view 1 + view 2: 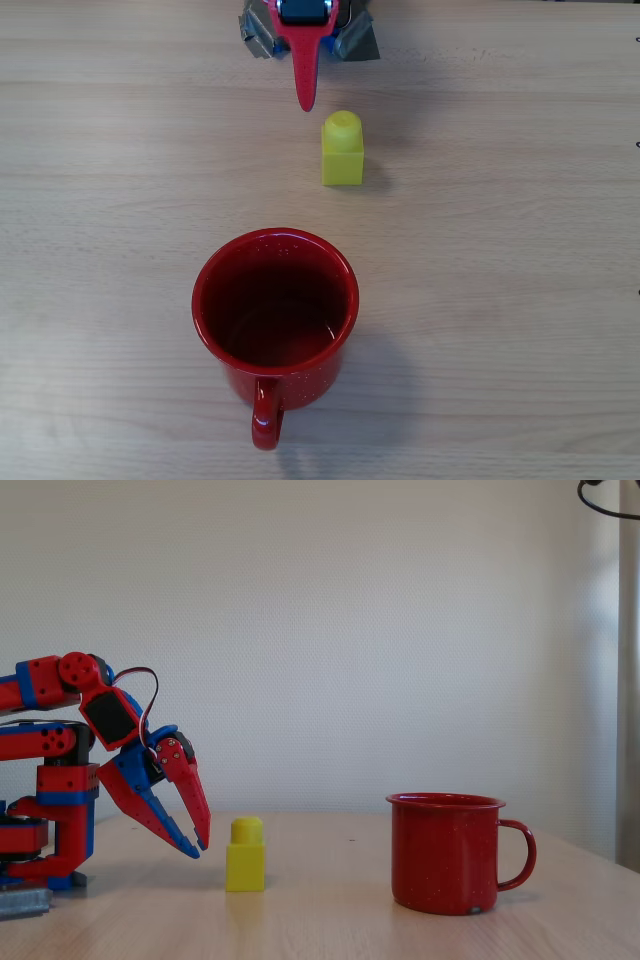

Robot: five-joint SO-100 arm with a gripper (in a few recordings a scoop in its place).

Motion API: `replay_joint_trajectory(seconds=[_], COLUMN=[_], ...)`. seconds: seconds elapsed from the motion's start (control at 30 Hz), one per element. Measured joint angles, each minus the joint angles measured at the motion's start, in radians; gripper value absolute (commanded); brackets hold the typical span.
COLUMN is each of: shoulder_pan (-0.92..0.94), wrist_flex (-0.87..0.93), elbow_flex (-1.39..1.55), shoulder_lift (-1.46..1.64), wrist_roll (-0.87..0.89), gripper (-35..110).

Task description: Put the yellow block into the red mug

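Note:
The yellow block (342,150) (245,858) stands upright on the wooden table, stud on top. My red and blue gripper (305,100) (199,847) hovers just off the table beside it. In the fixed view its tips are a short way left of the block; they are not touching it. The two pointed fingers meet at the tips, so the gripper is shut with nothing in it. The red mug (197,300) (445,855) stands upright and empty. In the fixed view it is well to the right of the block. In the overhead view it is below the block, handle toward the bottom edge.
The arm's base (45,830) stands at the table's left end in the fixed view. A wooden tabletop (520,250) spreads out on all sides of the block and the mug, and a plain white wall is behind.

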Motion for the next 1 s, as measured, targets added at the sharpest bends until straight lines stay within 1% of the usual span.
replay_joint_trajectory(seconds=[0.17,0.53,0.7,1.0], shoulder_pan=[-0.018,-0.02,-0.052,-0.052], wrist_flex=[0.0,0.0,-0.018,-0.052], elbow_flex=[0.0,0.0,0.0,0.0], shoulder_lift=[0.0,0.0,-0.061,-0.17], wrist_roll=[-0.049,-0.049,-0.063,-0.098], gripper=[0,0,0,0])
